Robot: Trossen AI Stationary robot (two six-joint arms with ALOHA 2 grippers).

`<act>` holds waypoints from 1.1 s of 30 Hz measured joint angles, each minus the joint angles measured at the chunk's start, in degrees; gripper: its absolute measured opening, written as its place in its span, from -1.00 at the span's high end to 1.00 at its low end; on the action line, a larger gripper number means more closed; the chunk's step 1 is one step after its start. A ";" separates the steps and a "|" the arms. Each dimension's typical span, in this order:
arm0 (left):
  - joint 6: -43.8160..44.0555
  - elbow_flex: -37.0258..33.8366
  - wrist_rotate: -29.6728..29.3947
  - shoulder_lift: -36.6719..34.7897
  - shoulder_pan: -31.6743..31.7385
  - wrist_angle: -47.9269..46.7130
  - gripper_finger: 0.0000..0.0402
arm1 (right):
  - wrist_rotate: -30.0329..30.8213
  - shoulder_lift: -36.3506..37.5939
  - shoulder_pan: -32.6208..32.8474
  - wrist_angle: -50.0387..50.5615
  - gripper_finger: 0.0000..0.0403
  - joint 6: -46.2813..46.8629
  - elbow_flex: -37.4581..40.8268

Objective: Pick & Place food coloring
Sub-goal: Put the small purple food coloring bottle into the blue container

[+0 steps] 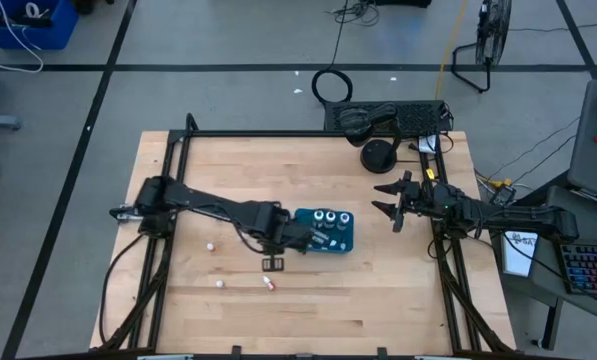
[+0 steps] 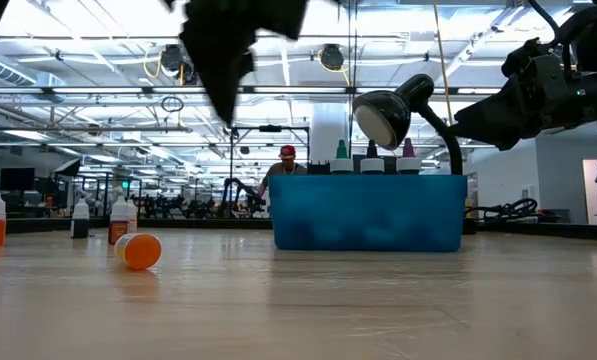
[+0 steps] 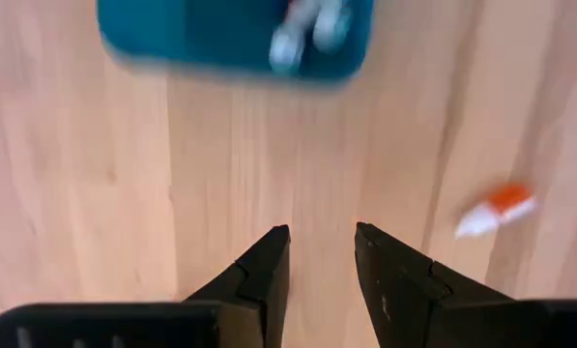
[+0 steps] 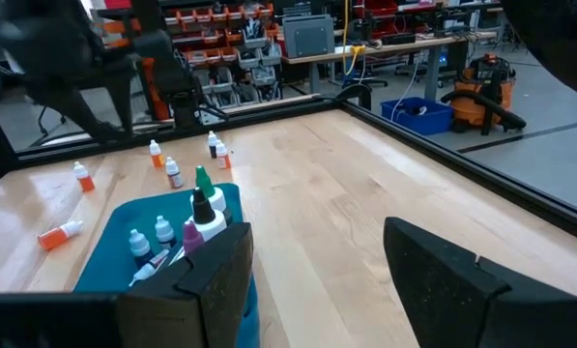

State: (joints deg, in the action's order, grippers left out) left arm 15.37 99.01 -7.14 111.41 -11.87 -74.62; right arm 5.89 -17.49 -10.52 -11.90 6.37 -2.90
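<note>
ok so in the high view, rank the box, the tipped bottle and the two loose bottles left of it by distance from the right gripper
1. box, just left of the right gripper.
2. tipped bottle, beyond the box, toward the table's front edge.
3. upper loose bottle and lower loose bottle, farthest left: too close to call.

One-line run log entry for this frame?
left gripper: open, empty, beside teal box | right gripper: open, waiting | orange bottle: lying on table
</note>
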 joint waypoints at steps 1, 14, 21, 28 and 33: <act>1.81 -2.79 0.07 -1.24 0.01 0.43 0.38 | 0.00 0.00 0.02 -0.02 -0.11 0.00 0.00; 20.12 -41.77 5.32 -23.82 4.19 26.70 0.38 | 0.00 0.00 0.02 -0.01 -0.11 -0.01 0.01; 24.13 -50.02 5.77 -24.67 5.55 30.94 0.38 | 0.00 0.00 0.02 -0.02 -0.11 0.00 0.00; 24.14 -51.02 6.02 -24.67 6.30 33.24 0.38 | 0.00 0.01 0.02 -0.02 -0.11 -0.01 0.01; 24.27 -51.02 7.15 -24.67 6.26 33.37 0.38 | 0.00 0.02 0.00 -0.02 -0.11 0.00 0.02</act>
State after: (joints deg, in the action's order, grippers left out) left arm 39.64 47.99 0.01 86.74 -5.61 -41.25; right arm 5.89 -17.47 -10.52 -11.92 6.37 -2.87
